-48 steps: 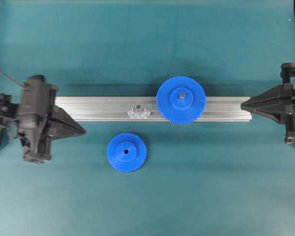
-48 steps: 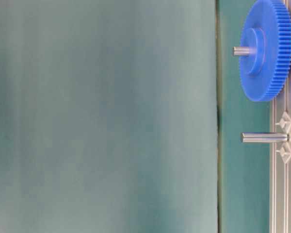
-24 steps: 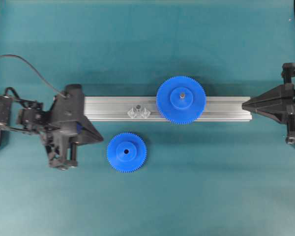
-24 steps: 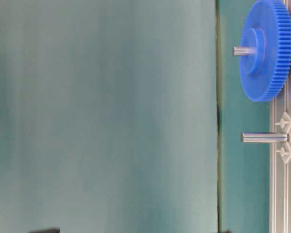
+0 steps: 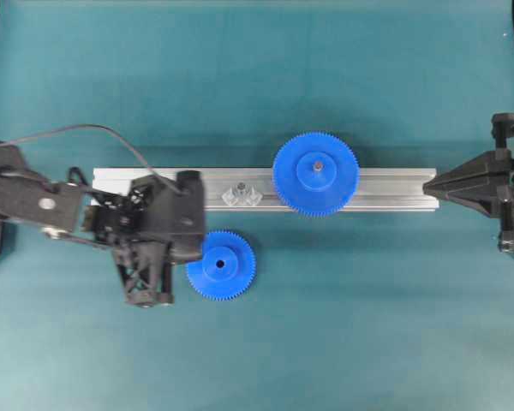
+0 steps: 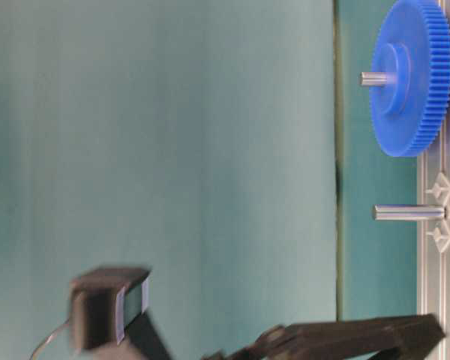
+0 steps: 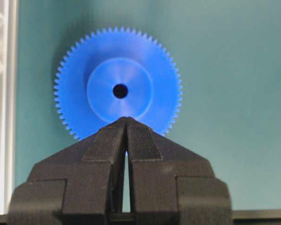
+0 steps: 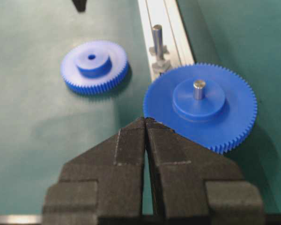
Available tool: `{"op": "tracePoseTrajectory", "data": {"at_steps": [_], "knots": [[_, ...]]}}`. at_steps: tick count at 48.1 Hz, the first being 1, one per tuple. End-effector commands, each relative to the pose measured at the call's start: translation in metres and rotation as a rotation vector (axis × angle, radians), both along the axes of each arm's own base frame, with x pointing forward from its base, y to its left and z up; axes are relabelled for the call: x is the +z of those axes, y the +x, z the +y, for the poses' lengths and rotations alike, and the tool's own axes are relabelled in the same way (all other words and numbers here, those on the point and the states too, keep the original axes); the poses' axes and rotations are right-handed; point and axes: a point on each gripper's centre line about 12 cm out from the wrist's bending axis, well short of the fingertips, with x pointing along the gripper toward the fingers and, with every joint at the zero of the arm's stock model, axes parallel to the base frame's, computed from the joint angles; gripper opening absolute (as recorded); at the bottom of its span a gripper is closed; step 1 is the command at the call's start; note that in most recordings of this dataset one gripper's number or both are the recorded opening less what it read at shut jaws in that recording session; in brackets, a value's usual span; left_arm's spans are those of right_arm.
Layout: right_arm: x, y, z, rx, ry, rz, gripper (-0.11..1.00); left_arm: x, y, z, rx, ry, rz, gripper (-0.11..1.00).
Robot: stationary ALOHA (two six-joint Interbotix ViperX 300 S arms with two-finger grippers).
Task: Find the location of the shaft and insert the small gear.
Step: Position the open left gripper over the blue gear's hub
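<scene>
The small gear (image 5: 221, 265), bright blue with a dark centre hole, lies flat on the green mat in front of the rail; it also shows in the wrist views as the small gear (image 7: 119, 86) and the small gear (image 8: 94, 65). The shaft (image 5: 239, 187) stands upright on the rail on a clear faceted base, bare, left of the large gear; from the side the shaft (image 6: 409, 212) sticks out from the rail. My left gripper (image 5: 199, 246) is shut and empty, its tips (image 7: 126, 119) over the small gear's left edge. My right gripper (image 5: 427, 183) is shut and empty at the rail's right end.
The aluminium rail (image 5: 385, 190) runs across the middle of the mat. A larger blue gear (image 5: 315, 174) sits on it over its own grey pin (image 8: 199, 88), just right of the shaft. The left arm's cable (image 5: 77, 130) loops above the rail's left end.
My left arm has swung right from the rail's left end to the small gear and tipped downward, staying shut. The right gripper and both gears have not moved.
</scene>
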Motion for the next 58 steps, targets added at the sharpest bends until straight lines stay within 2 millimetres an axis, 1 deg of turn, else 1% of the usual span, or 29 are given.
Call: {"op": "tracePoseTrajectory", "data": {"at_steps": [1, 20, 31, 37, 58], "knots": [[0.003, 0.002, -0.001, -0.006, 0.008, -0.007, 0.02, 0.011, 0.010, -0.004, -0.005, 0.000, -0.003, -0.01], [0.000, 0.001, -0.001, -0.006, 0.009, 0.000, 0.02, 0.001, 0.035, -0.007, -0.011, 0.024, 0.125, -0.01], [-0.002, 0.000, 0.000, -0.004, 0.007, 0.004, 0.02, -0.002, 0.047, -0.008, -0.032, 0.040, 0.150, -0.01], [-0.004, 0.000, 0.000, -0.005, 0.009, 0.009, 0.02, -0.003, 0.049, -0.008, -0.056, 0.058, 0.164, -0.01], [-0.004, 0.000, -0.001, -0.006, 0.009, 0.010, 0.02, -0.006, 0.049, -0.008, -0.083, 0.075, 0.178, -0.01]]}}
